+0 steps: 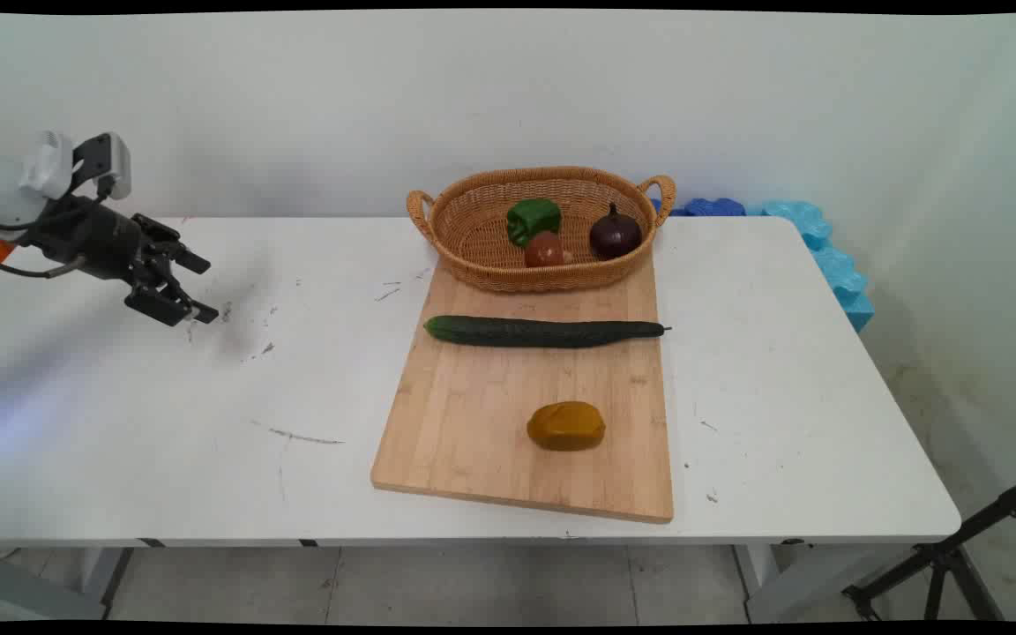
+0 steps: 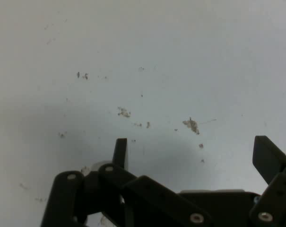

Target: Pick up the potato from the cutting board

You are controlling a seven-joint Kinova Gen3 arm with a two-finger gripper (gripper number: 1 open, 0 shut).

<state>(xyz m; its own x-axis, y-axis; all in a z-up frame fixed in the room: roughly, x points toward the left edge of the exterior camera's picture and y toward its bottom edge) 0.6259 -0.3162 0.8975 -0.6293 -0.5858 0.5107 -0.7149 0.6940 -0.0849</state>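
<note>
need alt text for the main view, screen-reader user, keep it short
A black two-finger gripper, open and empty, hangs over the left part of a white table, well apart from a wooden cutting board at centre. On the board lie a long cucumber and a yellow-brown potato; a wicker basket at its far end holds a green pepper, a tomato and a dark onion.

text: none legible | labels: none | numbers: none | signs: none

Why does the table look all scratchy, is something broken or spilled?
Nothing is broken or spilled. The white table just has dark scuffs near the gripper. The cucumber lies neatly on the cutting board.
</note>
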